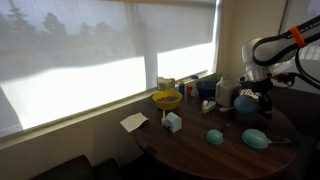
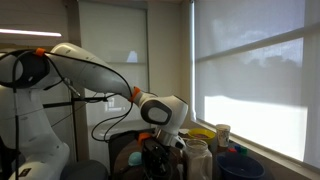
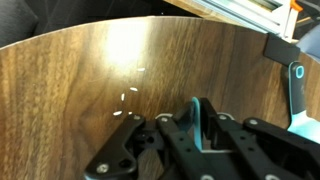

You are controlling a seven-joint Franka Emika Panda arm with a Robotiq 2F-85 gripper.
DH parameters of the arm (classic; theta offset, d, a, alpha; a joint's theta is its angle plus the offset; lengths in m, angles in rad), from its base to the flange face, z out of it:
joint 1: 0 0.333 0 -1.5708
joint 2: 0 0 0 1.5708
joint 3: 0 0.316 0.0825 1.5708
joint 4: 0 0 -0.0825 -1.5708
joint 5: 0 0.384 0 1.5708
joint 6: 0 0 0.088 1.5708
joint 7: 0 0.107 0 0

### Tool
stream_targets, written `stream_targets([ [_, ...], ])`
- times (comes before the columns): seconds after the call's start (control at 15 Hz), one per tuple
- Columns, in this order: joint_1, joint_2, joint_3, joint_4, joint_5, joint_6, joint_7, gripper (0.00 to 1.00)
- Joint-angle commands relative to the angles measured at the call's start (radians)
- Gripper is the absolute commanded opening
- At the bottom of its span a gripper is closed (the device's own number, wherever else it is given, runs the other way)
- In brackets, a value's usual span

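In the wrist view my gripper is shut on a thin teal piece that stands edge-on between the fingers, above the dark wooden table. I cannot tell from there what the piece belongs to. In an exterior view the gripper hangs at the right side of the round table, right beside a dark teal bowl. The arm reaches down over the table edge in an exterior view, where the gripper is partly hidden among the things on the table.
On the table stand a yellow bowl, a small pale blue box, a white sheet, a white jar and two blue-green objects. A blue-edged tool lies at the wrist view's right edge. Window blinds run close behind.
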Motion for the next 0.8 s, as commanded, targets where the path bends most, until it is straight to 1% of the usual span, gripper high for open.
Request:
stream_targets([
  [0.0, 0.040, -0.114, 0.049, -0.062, -0.142, 0.037, 0.089, 0.03],
  [0.33, 0.084, -0.149, 0.121, -0.133, -0.332, 0.147, 0.246, 0.03],
  [0.53, 0.090, -0.149, 0.159, -0.176, -0.470, 0.217, 0.356, 0.03],
  [0.73, 0.090, -0.151, 0.184, -0.203, -0.579, 0.249, 0.442, 0.03],
])
